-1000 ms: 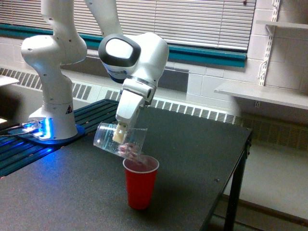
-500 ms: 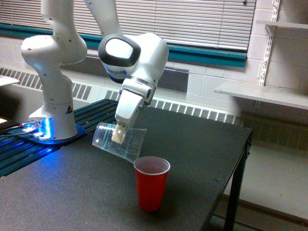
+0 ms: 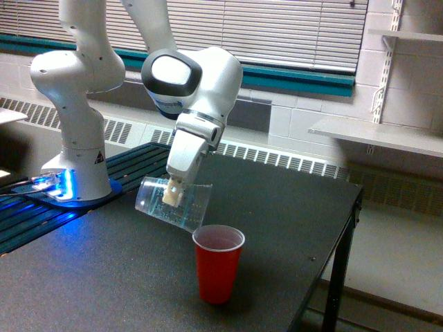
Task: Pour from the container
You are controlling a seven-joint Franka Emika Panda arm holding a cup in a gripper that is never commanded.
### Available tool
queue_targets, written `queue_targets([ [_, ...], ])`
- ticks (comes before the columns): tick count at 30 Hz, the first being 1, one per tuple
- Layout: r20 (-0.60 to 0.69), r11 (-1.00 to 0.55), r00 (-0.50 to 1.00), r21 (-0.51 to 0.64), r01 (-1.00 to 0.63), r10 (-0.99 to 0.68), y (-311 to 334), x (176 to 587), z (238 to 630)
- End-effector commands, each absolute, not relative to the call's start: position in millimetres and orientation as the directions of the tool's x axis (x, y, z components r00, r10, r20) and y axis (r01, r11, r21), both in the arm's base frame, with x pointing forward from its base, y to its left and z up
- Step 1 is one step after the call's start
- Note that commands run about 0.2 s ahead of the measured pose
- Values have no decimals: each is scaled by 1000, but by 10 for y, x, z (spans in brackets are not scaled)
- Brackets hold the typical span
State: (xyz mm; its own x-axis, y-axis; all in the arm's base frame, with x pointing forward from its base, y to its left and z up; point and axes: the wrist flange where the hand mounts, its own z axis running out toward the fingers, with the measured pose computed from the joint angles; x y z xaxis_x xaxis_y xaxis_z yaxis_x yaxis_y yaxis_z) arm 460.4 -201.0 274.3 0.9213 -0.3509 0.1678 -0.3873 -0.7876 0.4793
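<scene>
Exterior view first, the only one. White robot arm reaches down over the dark flat tabletop (image 3: 104, 277), and its end effector (image 3: 173, 191) is squeezed shut on the clear see-through plastic tumbler (image 3: 173, 204). The tumbler hangs right under the end effector, up off the tabletop. It is tipped far over, nearly on its side, with its open mouth pointing down toward the exterior view's right.

Below the end effector and a little to the exterior view's right stands the opaque red plastic party cup (image 3: 218, 266). It is upright on the tabletop. The tumbler's low lip is just above the red cup's near rim and a bit to the side of it. I cannot tell if the two touch.

The tumbler looks empty now; I see no little pieces in it. Something pale and pinkish shows inside the top of the red cup. So I think the pouring is mostly done. What is left, I would guess, is to turn the tumbler back upright.
</scene>
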Motion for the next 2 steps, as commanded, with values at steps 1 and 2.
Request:
queue_targets([
  [1, 172, -805, 921, 448, -389, -350, -1951, 4630, 2739],
  [2, 172, -805, 921, 448, -389, -350, -1951, 4630, 2739],
])
